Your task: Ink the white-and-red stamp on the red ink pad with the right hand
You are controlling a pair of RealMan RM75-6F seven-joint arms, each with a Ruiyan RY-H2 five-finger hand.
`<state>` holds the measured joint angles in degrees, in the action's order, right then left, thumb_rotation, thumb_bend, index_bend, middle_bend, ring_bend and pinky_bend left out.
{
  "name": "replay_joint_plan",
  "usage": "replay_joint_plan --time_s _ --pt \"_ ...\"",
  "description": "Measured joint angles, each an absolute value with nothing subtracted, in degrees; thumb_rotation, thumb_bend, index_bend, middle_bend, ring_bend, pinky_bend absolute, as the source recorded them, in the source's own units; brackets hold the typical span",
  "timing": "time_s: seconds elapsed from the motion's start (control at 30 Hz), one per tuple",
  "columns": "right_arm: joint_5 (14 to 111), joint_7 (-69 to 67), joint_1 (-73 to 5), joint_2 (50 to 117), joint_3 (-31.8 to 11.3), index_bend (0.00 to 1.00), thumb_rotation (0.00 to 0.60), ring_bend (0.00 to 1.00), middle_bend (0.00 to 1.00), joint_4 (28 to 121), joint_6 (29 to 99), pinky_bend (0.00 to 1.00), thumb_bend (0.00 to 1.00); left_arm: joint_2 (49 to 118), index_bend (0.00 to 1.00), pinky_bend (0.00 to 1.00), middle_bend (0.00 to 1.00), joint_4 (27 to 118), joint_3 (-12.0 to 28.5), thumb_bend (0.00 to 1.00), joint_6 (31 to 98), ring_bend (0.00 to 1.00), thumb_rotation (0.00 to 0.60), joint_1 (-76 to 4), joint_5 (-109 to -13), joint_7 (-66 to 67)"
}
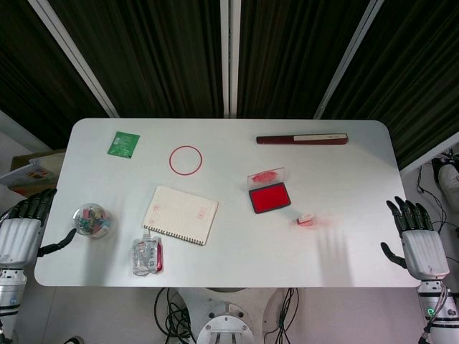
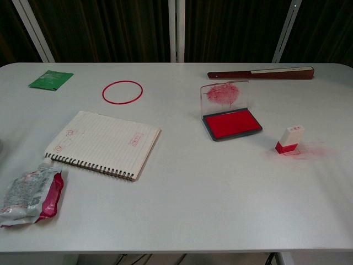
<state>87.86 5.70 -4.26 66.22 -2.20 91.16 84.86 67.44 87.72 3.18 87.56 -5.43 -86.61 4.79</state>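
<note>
The white-and-red stamp [image 1: 306, 219] [image 2: 289, 139] stands upright on the table, on a smear of red ink, just right of the red ink pad [image 1: 270, 197] [image 2: 231, 124]. The pad lies open with its clear, ink-stained lid [image 2: 224, 93] raised behind it. My right hand [image 1: 417, 241] hovers off the table's right edge, fingers apart and holding nothing, well to the right of the stamp. My left hand [image 1: 21, 229] is open by the table's left edge. Neither hand appears in the chest view.
A spiral notebook [image 1: 181, 214] [image 2: 102, 143] lies centre-left, with a crumpled pouch [image 1: 147, 256] [image 2: 30, 190] in front of it. A red ring [image 1: 186, 159], a green packet [image 1: 123, 143], a closed fan [image 1: 302, 139] and a clear ball of clips [image 1: 92, 220] also sit on the table.
</note>
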Motion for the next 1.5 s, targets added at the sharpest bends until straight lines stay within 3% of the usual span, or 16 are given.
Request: replay_joint_plan --time_s 0.73,0.8,0.87,0.9,0.97,1.23,1.5 --pt "88.11 8.08 -6.28 65.64 -2.35 0.00 0.600 0.00 0.00 91.84 81.79 0.00 0.18 67.77 0.06 0.20 0.11 87.01 3.36 0.20 86.45 0.13 0.159 -6.32 -86.67 4.15" --pt "88.22 9.24 -7.16 65.47 -2.60 0.00 0.600 0.10 0.00 91.99 80.80 0.18 0.18 68.04 0.06 0.20 0.11 86.73 3.36 0.19 86.21 0.13 0.162 -6.45 -86.63 3.98" --pt "88.23 10.49 -8.52 65.39 -3.04 0.00 0.600 0.40 0.00 92.20 79.20 0.61 0.18 68.12 0.06 0.20 0.11 86.66 3.26 0.20 85.91 0.13 0.160 -6.60 -86.71 4.06" --pt "88.16 10.86 -9.06 65.35 -3.15 0.00 0.600 0.53 0.00 92.37 78.31 0.76 0.18 68.14 0.06 0.20 0.11 86.65 3.19 0.19 85.77 0.13 0.160 -6.68 -86.78 4.20" --pt "87.90 11.76 -10.51 65.23 -3.31 0.00 0.600 0.65 0.00 92.89 75.68 0.85 0.18 68.18 0.06 0.20 0.11 86.69 3.14 0.20 85.59 0.13 0.158 -6.76 -86.74 4.29" --pt "85.60 19.02 -17.36 68.98 -3.95 0.00 0.600 0.72 0.04 91.51 65.06 0.89 0.18 68.21 0.06 0.20 0.11 86.41 2.82 0.20 84.62 0.13 0.162 -6.77 -86.00 4.08" --pt "82.88 21.61 -22.43 76.53 -4.71 0.01 0.600 0.74 0.12 86.05 59.75 0.89 0.18 68.20 0.06 0.20 0.11 85.80 2.57 0.19 84.02 0.13 0.161 -6.70 -85.49 3.46"
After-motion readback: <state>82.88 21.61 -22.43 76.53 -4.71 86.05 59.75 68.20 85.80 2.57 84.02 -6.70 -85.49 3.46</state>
